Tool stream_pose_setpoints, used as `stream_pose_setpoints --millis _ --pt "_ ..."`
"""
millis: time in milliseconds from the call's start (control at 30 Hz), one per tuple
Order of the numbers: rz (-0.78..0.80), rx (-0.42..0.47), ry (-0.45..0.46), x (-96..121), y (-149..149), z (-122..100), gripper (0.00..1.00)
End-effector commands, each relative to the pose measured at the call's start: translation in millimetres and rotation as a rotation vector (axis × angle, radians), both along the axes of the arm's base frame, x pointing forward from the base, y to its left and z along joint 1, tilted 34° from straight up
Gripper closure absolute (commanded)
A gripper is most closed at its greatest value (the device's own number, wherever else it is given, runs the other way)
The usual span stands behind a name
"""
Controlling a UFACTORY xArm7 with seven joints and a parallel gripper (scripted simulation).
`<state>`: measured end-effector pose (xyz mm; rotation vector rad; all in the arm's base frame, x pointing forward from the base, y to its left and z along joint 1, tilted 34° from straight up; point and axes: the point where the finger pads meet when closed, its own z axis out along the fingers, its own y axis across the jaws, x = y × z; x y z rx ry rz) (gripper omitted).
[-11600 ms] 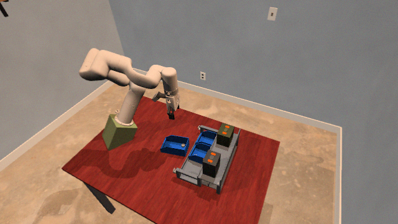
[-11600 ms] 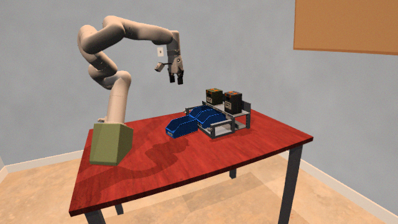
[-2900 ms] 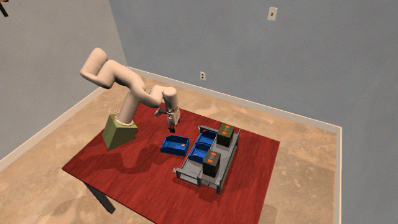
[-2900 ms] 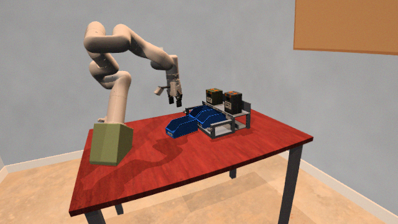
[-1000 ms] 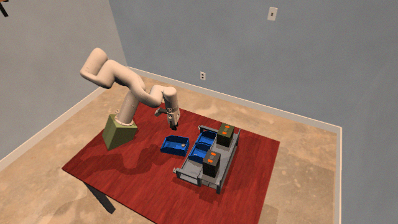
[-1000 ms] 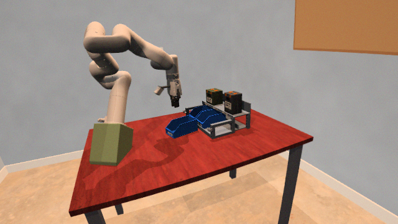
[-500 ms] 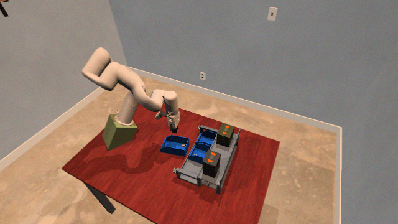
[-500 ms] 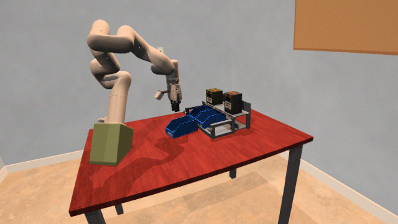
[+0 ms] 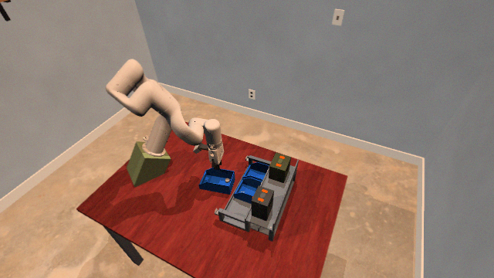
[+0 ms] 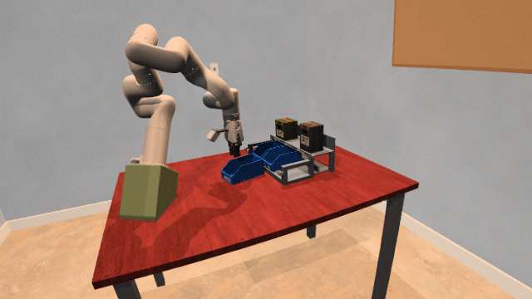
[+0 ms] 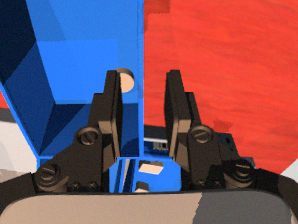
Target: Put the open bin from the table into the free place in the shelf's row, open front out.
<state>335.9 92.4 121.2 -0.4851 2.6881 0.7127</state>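
End effector [image 9: 217, 167] [image 10: 234, 154] [image 11: 143, 89] — partly open, holding nothing — above the bin's [image 9: 217, 181] [image 10: 243, 169] [image 11: 80, 65] side wall.

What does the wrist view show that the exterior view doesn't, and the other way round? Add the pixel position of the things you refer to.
Only the wrist view: a pale round part [image 11: 127, 80] inside the table bin, and a gap between the hand's two fingers, with the bin's side wall running below it.

Only the exterior view: the green base block [image 10: 139, 193], two dark boxes [image 10: 286, 129] [image 10: 312, 137] on the shelf's upper board, and the table's legs.

Both: the hand [image 10: 234, 154] [image 11: 143, 89], the blue table bin [image 10: 248, 172] [image 11: 75, 70] and the red tabletop [image 10: 258, 208] [image 11: 235, 65].
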Motion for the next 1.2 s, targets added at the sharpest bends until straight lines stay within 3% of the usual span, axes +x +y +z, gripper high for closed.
stream_pose_setpoints --millis 0,1167 --pt "-0.006 0.0 -0.005 6.6 3.3 -5.3 0.72" --pt "-0.005 0.0 -0.005 5.8 1.3 -1.9 0.72"
